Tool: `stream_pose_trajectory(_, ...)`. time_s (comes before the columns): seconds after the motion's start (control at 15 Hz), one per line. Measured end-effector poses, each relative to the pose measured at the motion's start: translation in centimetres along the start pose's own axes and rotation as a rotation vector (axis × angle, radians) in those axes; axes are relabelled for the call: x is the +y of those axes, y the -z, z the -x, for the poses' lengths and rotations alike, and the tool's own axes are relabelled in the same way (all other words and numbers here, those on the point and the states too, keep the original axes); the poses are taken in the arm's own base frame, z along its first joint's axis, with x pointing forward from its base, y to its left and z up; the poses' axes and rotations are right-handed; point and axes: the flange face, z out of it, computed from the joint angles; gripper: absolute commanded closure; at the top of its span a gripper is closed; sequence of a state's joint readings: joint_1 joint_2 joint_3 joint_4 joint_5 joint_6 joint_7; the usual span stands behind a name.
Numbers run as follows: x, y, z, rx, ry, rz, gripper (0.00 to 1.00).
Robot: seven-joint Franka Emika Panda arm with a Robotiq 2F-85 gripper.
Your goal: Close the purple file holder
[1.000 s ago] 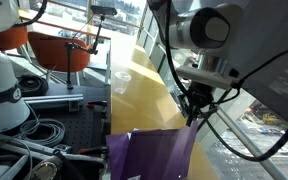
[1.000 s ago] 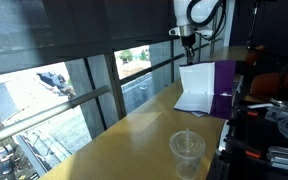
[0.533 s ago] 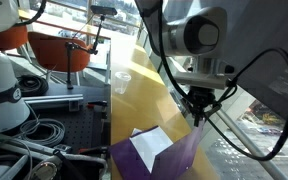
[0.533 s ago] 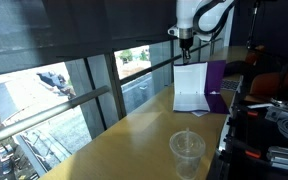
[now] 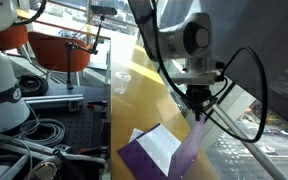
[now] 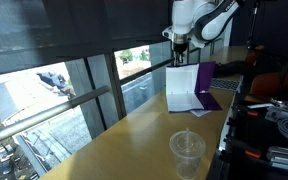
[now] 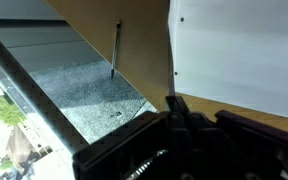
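- A thin, flat, deep-purple file holder [image 5: 136,162] lies open on a long, yellow-brown wooden surface [image 6: 134,128] that runs beside a wall of windows.
- One half of the deep-purple file holder rests flat on the surface. The other half, its cover [image 5: 191,148], stands raised and tilted at the flat half's window side.
- Sheets of white paper [image 5: 162,146] sit inside the file holder. In an exterior view a white sheet [image 6: 181,88] stands almost upright against the raised cover, with purple [image 6: 206,78] showing just beside it.
- The robot's dark hand [image 5: 197,113] hangs directly above the file holder, at the top edge of the raised cover. Its fingers are drawn close together and pinch that edge, so the hand is gripping the cover.
- In an exterior view the hand [image 6: 182,47] sits at the top of the upright sheet and cover.
- The wrist view shows the dark hand [image 7: 184,120] at the bottom of the frame, with white paper [image 7: 239,50] above it and bare wood [image 7: 104,30] beside the paper.
- A small clear plastic cup [image 6: 187,150] stands upright on the surface, well apart from the file holder and further along the wood.
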State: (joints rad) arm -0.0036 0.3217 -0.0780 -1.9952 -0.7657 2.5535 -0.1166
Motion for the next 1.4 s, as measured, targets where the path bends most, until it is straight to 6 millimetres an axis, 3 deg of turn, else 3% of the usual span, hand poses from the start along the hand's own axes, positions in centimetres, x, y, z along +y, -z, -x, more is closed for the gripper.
stream_pose_trajectory(0.13, -0.9, -0.1, -0.7, 0.003, -0.004, 0.004, 0.73)
stream_pose_trajectory(0.53, -2.6, -0.4, -3.0, 0.016, -0.021, -0.003, 0.3)
stream_pose_trajectory(0.8, -2.9, 0.7, -4.1, 0.02, -0.064, -0.068, 0.02)
stream_pose_trajectory(1.07, -1.3, 1.9, -3.6, 0.021, -0.098, -0.147, 0.0)
stream_pose_trajectory(1.4, 3.5, 3.2, 0.8, -0.001, -0.186, -0.132, 0.0)
